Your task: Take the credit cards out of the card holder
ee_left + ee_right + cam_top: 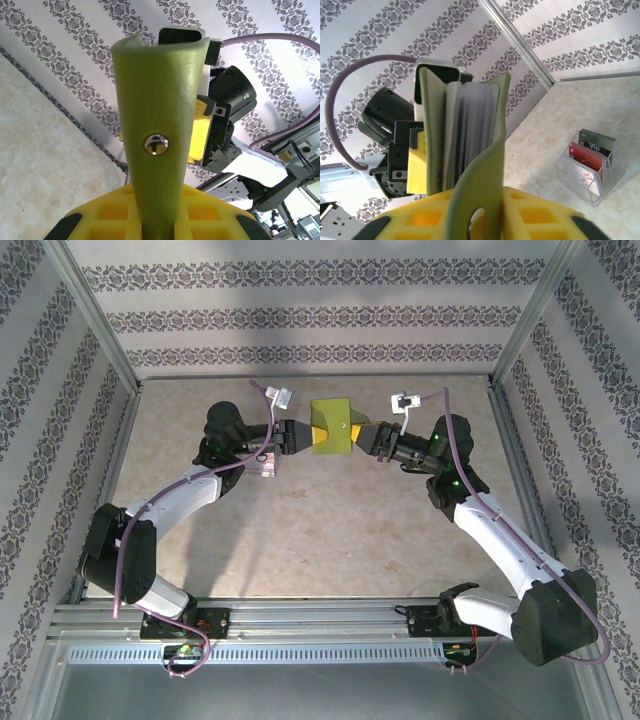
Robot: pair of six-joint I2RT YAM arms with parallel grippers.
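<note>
The card holder (332, 427) is a yellow-green leather wallet with a metal snap (156, 144), held in the air over the back middle of the table. My left gripper (300, 434) is shut on its left edge, the leather pinched between the yellow fingers (100, 215). My right gripper (362, 436) is shut on the snap flap (485, 170), which curls out from the opened holder. Grey translucent sleeves (470, 125) fan out inside; I cannot tell whether they hold cards. Credit cards (587, 160), one red and one dark, stand in a clear stand (590, 187) on the table.
The clear stand (262, 468) sits on the beige table (320, 530) under my left forearm, partly hidden by it. Patterned walls and metal posts close in the back and both sides. The arm bases are bolted to a rail (320, 625) at the near edge.
</note>
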